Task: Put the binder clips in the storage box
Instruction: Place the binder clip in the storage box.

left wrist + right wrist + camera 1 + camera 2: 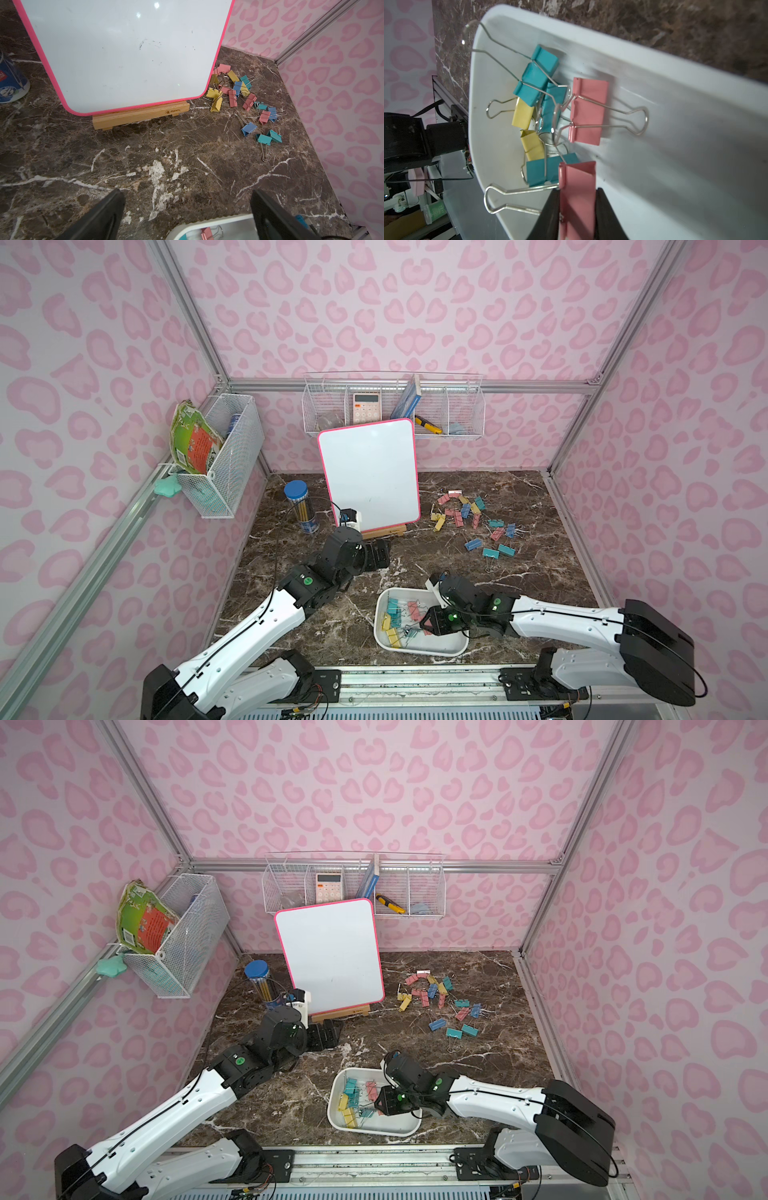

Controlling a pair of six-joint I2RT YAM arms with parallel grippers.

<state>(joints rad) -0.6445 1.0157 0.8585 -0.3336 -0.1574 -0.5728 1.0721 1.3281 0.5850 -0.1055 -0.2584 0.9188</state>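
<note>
Several pastel binder clips (pixel 473 522) (pixel 440 1002) (pixel 245 99) lie scattered on the dark marble table at the back right. The white storage box (pixel 419 651) (pixel 374 1131) (pixel 207 223) (pixel 654 83) sits near the front edge with several clips (pixel 399 620) (pixel 542 83) inside. My right gripper (pixel 428 622) (pixel 382 1102) (pixel 577 191) hangs over the box, shut on a pink binder clip (pixel 577 182) whose wire handle sticks out sideways. My left gripper (pixel 376 556) (pixel 328 1033) (pixel 187 193) is open and empty, well above bare table behind the box.
A pink-framed whiteboard (pixel 370 477) stands on a wooden stand (pixel 141 116) left of the loose clips. A blue-capped pencil tube (pixel 301 506) stands at the back left. Wire baskets (pixel 395 410) (pixel 224 456) hang on the back and left walls.
</note>
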